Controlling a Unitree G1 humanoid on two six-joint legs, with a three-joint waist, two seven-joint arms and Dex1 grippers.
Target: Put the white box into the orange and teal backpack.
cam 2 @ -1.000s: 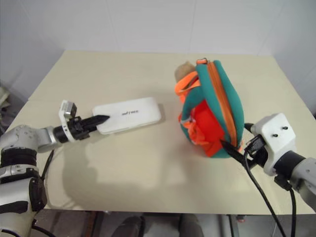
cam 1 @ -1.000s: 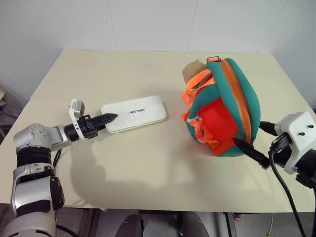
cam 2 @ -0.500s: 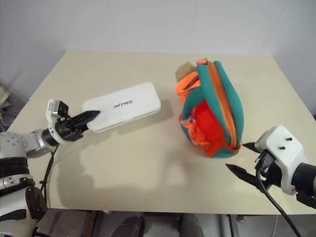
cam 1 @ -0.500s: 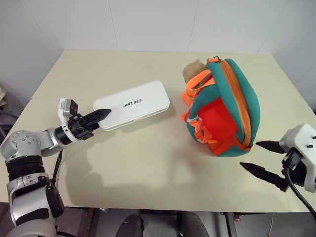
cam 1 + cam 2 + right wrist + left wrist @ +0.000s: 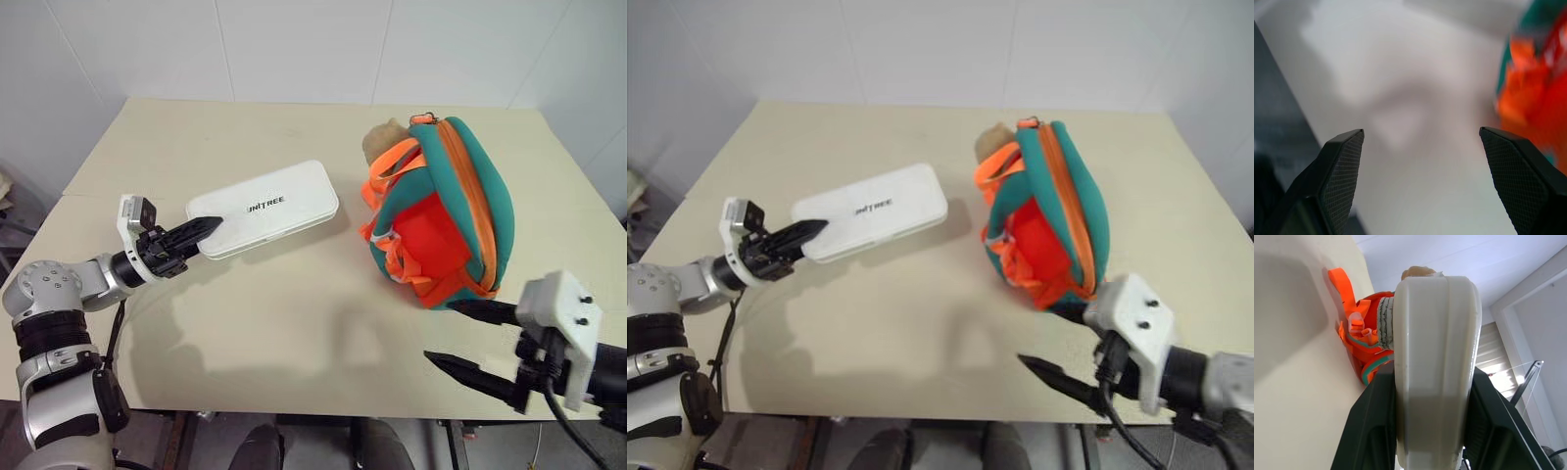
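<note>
On the beige table, my left gripper fingers clamp the flat white rectangular box, raised beside the orange and teal soft backpack; my right gripper fingers stand wide, empty.

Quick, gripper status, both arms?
Left gripper: shut on the white box, gripping its near end, box lifted off the table.
Right gripper: open, empty, beside the orange and teal backpack.

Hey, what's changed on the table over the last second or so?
The left gripper, shut on the white box, lifted its gripped end off the table. The right gripper, jaws wide open, left the orange and teal backpack and swung toward the table's near edge. The backpack stayed put.
</note>
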